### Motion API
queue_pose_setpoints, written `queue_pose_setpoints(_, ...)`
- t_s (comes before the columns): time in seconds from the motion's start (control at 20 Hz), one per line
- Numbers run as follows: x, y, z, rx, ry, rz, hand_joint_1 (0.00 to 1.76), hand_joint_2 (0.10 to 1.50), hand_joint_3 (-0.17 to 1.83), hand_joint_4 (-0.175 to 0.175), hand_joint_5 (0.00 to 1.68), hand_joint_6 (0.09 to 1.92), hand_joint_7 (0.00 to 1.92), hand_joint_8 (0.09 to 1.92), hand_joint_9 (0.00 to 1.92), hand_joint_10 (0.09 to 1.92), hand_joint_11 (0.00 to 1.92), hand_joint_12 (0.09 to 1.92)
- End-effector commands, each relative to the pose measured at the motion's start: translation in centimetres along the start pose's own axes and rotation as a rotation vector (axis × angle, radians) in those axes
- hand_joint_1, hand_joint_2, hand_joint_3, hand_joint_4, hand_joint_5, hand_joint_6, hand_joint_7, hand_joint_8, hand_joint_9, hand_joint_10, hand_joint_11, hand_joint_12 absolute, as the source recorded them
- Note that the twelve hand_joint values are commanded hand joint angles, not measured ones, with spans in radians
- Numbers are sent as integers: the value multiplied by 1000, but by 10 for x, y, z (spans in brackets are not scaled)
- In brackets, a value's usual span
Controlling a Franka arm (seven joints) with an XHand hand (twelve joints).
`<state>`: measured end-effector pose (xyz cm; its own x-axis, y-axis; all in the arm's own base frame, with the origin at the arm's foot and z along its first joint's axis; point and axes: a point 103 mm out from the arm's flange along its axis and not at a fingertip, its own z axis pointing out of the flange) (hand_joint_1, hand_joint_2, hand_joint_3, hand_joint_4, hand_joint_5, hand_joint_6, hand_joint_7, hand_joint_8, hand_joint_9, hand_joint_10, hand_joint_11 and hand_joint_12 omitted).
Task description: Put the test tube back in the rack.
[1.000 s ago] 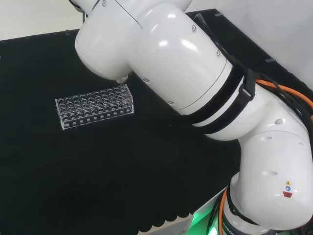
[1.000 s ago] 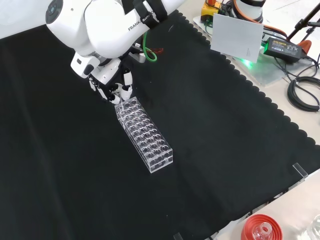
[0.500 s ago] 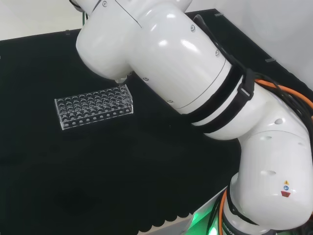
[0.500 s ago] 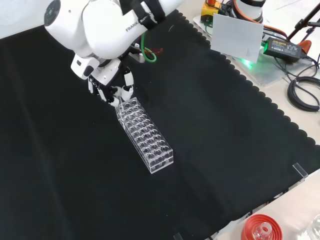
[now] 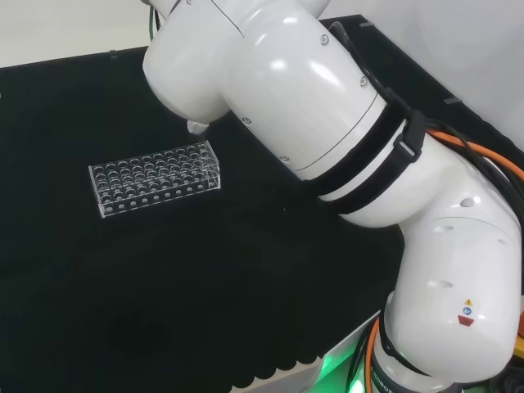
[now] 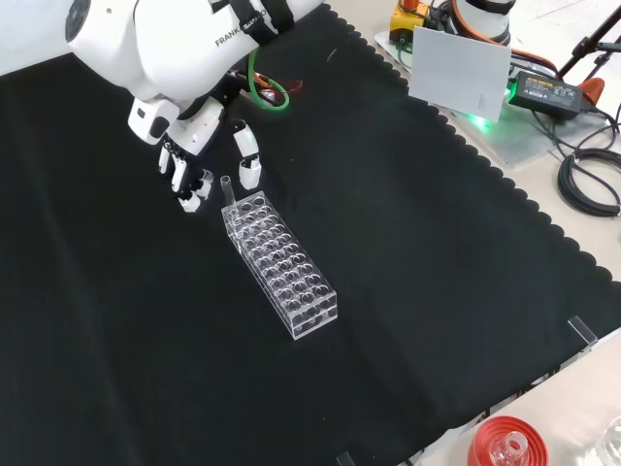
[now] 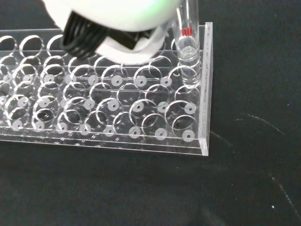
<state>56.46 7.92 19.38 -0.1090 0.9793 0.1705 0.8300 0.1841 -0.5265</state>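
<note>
A clear plastic test tube rack point(image 6: 283, 264) with several rows of holes lies on the black cloth, and it appears again as the rack point(image 5: 155, 178) in the head view. A clear test tube point(image 6: 226, 187) stands upright in a corner hole at the rack's far end; up close, the test tube point(image 7: 188, 44) carries a small red mark. The hand point(image 6: 194, 146) hovers just above and beyond that end, fingers straight and spread to either side of the tube without touching it. A fingertip point(image 5: 196, 126) peeks out under the arm's big link.
The arm's white links point(image 5: 327, 123) take up the right of the head view. In the front view, a red ribbed stand point(image 6: 505, 447) sits at the bottom right, off the cloth. A grey plate point(image 6: 460, 70), a power brick point(image 6: 548, 92) and cables lie beyond the cloth's scalloped edge.
The hand's fingers have opened and let go of the tube, which now stands in the rack's end hole. The hand has risen and drawn away toward the front view's upper left.
</note>
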Motion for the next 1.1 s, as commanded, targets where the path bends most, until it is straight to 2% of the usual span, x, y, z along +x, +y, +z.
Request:
queue_pose_setpoints(0.05, 2, -19, -18, -43, 34, -34, 1038, 527, 485, -15, 324, 767, 712, 926, 894, 906, 338, 1527)
queue_pose_setpoints(0.45, 0, -66, -69, -163, 136, -89, 1040, 530, 482, -13, 334, 758, 709, 925, 888, 901, 334, 1527)
queue_pose_setpoints(0.8, -4, -103, -104, -240, 210, -111, 1042, 531, 482, -11, 347, 755, 707, 922, 883, 900, 332, 1529)
queue_pose_setpoints(1.1, -9, -145, -125, -309, 277, -115, 1045, 534, 483, -9, 366, 757, 706, 921, 882, 899, 329, 1530)
